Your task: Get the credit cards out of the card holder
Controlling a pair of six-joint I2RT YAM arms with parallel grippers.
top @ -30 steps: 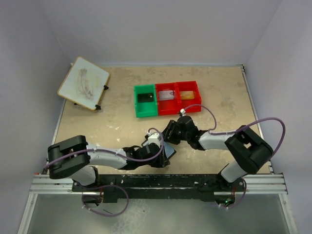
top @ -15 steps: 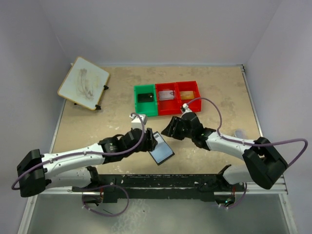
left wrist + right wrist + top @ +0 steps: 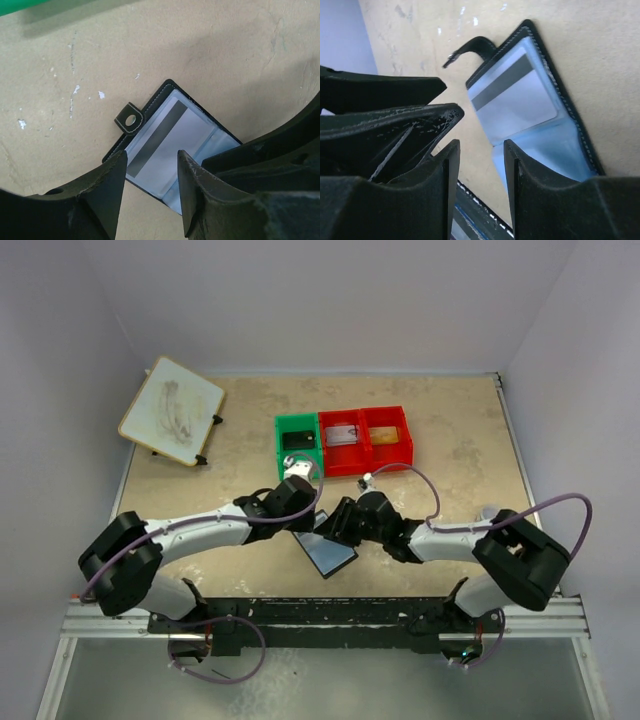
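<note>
left claw: jaws a middling gap apart, nothing clamped, pointing down at the table
right claw: jaws also parted to a medium width and holding nothing; its tips sit close to the left claw's tips
card holder: lies open and flat on the table, pale blue inside up, right under both claws; it shows through the gap of each claw
contact: cannot tell whether any fingertip touches the holder
tab: small, black, with a hole; sticks out from the holder's edge just ahead of one left-claw finger
credit card: pale with a dark stripe, seated in the pocket of the holder half nearer the tab, just ahead of the right claw's tips; not out yet
other half: pale blue pocket under the right claw, contents cannot tell
green bin: beyond the left claw, a dark flat item inside
red bins: beyond the right claw, side by side with the green bin
board: well off to the left claw's left, in the far corner
</note>
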